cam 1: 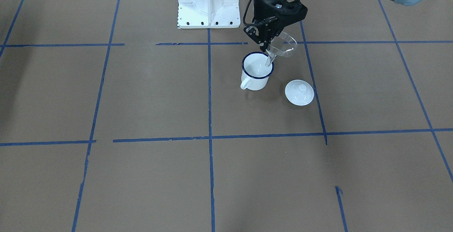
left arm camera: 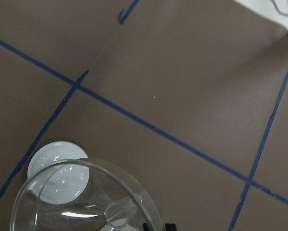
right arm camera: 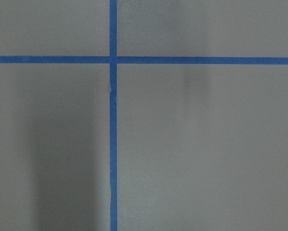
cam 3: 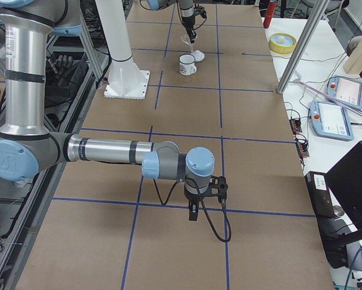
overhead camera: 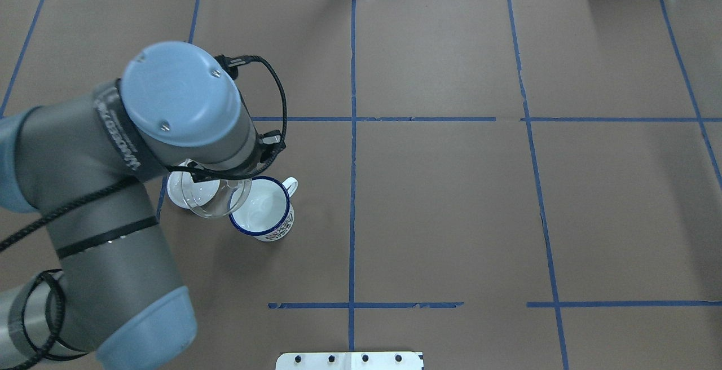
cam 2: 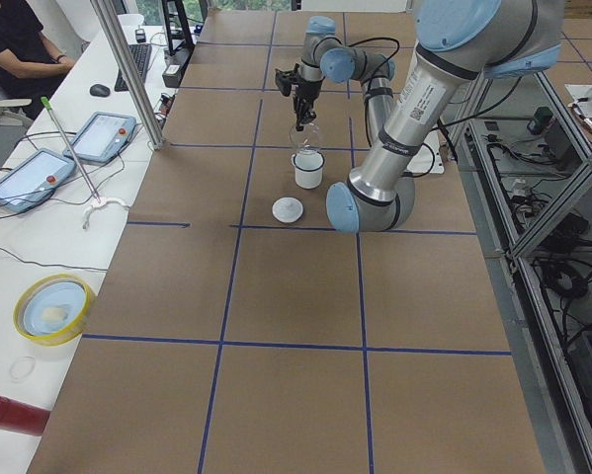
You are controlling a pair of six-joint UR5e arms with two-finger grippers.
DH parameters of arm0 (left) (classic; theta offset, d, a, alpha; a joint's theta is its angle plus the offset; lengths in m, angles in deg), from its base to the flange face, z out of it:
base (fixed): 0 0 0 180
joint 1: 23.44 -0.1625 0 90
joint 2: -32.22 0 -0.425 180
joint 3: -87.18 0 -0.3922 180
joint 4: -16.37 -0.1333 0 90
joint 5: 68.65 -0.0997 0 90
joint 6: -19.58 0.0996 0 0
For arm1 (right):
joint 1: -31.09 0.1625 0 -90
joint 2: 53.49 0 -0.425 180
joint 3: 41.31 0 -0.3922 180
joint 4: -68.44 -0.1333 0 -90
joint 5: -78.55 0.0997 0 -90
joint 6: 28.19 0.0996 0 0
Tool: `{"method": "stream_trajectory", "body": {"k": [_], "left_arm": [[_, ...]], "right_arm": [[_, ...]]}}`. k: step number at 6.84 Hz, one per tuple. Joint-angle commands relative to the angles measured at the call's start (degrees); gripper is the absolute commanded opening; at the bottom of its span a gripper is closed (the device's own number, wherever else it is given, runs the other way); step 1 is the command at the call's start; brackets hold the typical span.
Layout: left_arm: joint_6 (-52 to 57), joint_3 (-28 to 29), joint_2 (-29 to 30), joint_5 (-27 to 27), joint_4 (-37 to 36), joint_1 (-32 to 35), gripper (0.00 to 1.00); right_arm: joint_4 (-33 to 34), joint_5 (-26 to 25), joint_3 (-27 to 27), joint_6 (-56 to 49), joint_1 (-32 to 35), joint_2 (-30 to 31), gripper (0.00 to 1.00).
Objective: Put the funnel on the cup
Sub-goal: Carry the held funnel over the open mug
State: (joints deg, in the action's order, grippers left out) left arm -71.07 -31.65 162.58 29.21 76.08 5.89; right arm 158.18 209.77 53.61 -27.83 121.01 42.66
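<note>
The clear funnel hangs tilted in my left gripper, which is shut on its rim. Its narrow stem points down into the mouth of the white mug with the dark blue rim, near the mug's edge. The bowl of the funnel is off to one side of the mug, above the table. In the overhead view the funnel overlaps the cup at its left edge, and my wrist hides the fingers. My right gripper shows only in the exterior right view, low over bare table far from the cup; it is wide open.
A round white knobbed lid lies on the table next to the cup, under the funnel's side in the left wrist view. The white robot base plate stands behind the cup. Blue tape lines grid the brown table.
</note>
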Motion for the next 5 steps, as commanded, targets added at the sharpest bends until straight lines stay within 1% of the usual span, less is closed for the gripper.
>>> {"method": "stream_trajectory", "body": {"k": [1,3,5], "left_arm": [[0.04,3.42,1.38,-4.23,-1.00,-4.79,0.00],[0.04,5.79,2.61,-4.60,-0.82,-5.16,0.00],[0.04,7.89,2.79,-6.70,-0.39,-6.47,0.00]], "right_arm": [[0.00,0.00,0.00,0.00,0.00,0.00,1.00],[0.00,0.00,0.00,0.00,0.00,0.00,1.00],[0.00,0.00,0.00,0.00,0.00,0.00,1.00]]}}
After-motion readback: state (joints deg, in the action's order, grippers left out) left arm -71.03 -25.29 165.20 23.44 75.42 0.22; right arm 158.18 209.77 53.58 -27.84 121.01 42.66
